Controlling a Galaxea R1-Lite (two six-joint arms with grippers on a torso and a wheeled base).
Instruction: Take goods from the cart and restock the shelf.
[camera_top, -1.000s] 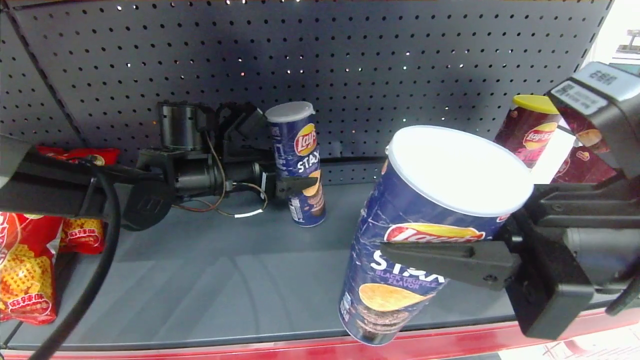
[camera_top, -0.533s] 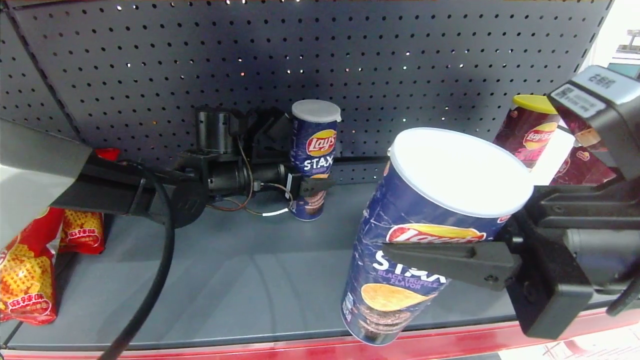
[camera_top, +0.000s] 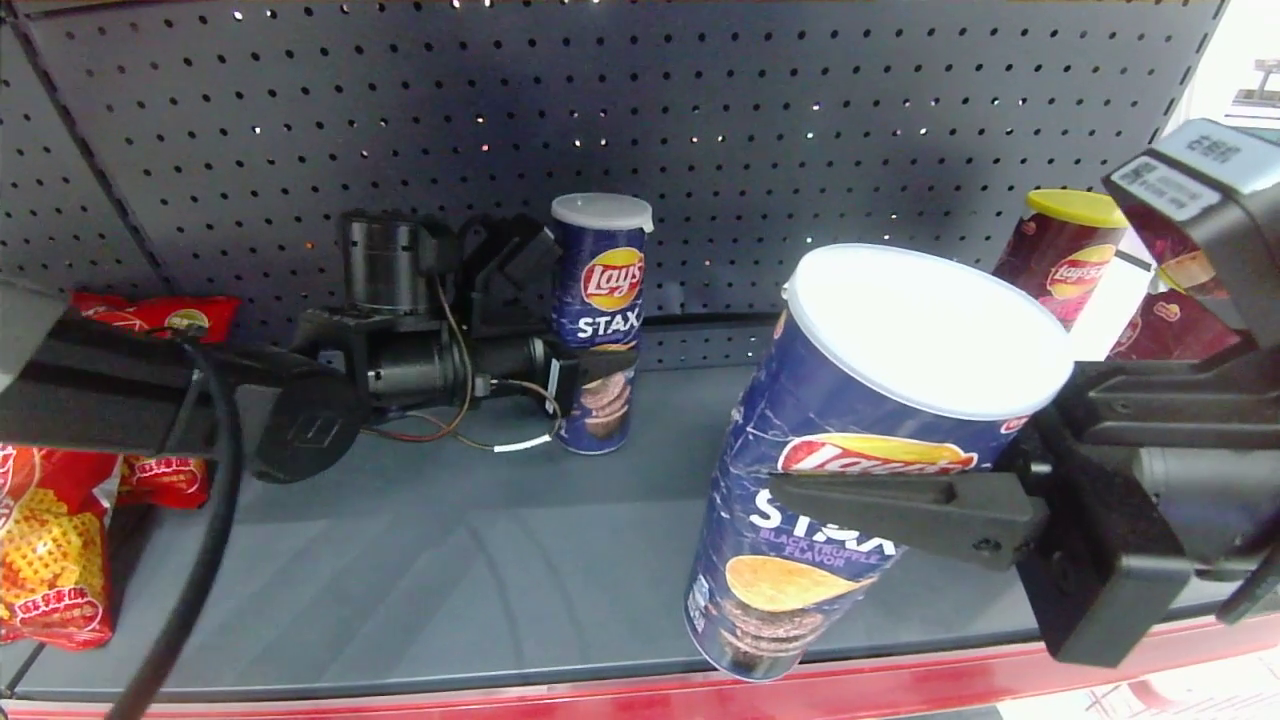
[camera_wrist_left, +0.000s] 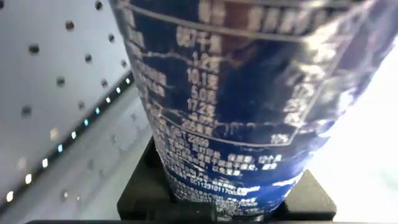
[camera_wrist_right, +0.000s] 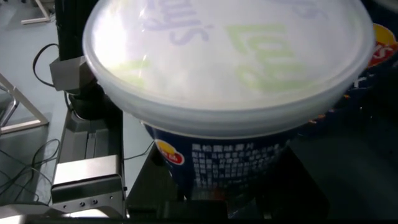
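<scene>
Two blue chip cans with white lids are in hand over the grey shelf (camera_top: 420, 570). The farther blue can (camera_top: 600, 300) stands upright near the pegboard, its base at the shelf surface, and my left gripper (camera_top: 592, 366) is shut on its lower half from the left. In the left wrist view this can's printed side (camera_wrist_left: 236, 106) is very close. The nearer blue can (camera_top: 850, 450) hangs tilted over the shelf's red front edge (camera_top: 560, 698), with my right gripper (camera_top: 885, 480) shut around its middle. Its lid (camera_wrist_right: 224, 56) faces the right wrist camera.
The perforated back panel (camera_top: 760, 110) closes off the shelf behind. Red snack bags (camera_top: 55, 570) lie at the left end. A maroon can with a yellow lid (camera_top: 1065, 250) and more maroon packs stand at the right end. Bare shelf lies between the two blue cans.
The left arm swung its can to the right, then back left, and the can went from tilted to upright. The right arm's can barely shifted.
</scene>
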